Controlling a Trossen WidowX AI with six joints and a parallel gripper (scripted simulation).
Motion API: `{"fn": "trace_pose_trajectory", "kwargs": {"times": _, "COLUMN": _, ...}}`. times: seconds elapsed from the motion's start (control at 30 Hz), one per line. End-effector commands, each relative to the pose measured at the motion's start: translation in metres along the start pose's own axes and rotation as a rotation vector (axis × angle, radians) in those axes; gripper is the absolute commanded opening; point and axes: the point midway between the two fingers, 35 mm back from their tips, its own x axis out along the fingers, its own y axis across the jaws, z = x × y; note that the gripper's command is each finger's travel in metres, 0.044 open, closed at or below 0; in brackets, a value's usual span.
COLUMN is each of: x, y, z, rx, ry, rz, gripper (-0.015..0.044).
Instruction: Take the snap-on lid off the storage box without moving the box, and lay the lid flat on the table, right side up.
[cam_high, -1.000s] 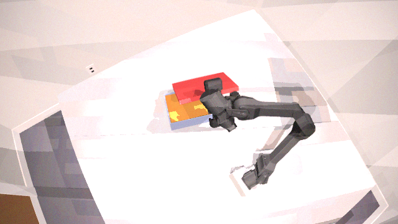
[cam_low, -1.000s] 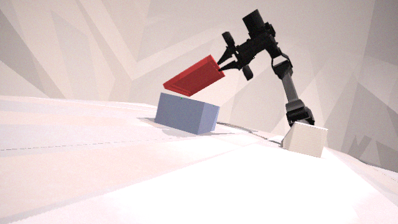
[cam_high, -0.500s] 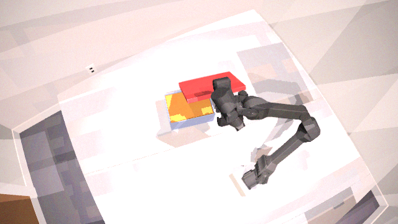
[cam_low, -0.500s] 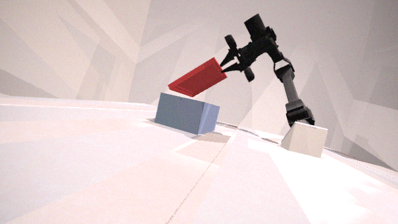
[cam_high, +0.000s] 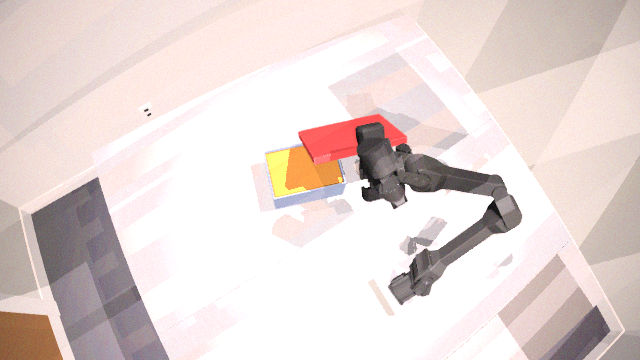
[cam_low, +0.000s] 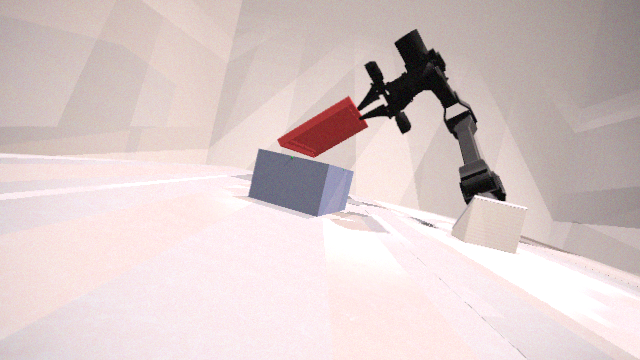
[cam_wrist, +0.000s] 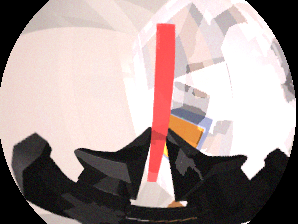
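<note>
The pincer (cam_low: 361, 111) was pinching one edge of the red lid (cam_low: 325, 128), which hung tilted in the air, its low end just above the blue-grey storage box (cam_low: 299, 182) near the middle of the surface (cam_high: 210, 260). The step in hand looked like carrying the lid off; next it needed levelling and lowering beside the box.

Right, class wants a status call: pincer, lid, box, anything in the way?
Pincer shut on red lid by its edge. Lid in the air, tilted, low end just over box. Box open, on table. Nothing in the way beside it.
</note>
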Motion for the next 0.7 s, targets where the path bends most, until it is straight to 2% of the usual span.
{"fn": "trace_pose_trajectory", "kwargs": {"times": 0.0, "x": -0.004, "y": 0.002, "z": 0.011, "rx": 0.009, "ry": 0.005, "rz": 0.008, "gripper": 0.0}}
{"fn": "trace_pose_trajectory", "kwargs": {"times": 0.67, "x": -0.006, "y": -0.002, "z": 0.051, "rx": 0.006, "ry": 0.005, "rz": 0.008, "gripper": 0.0}}
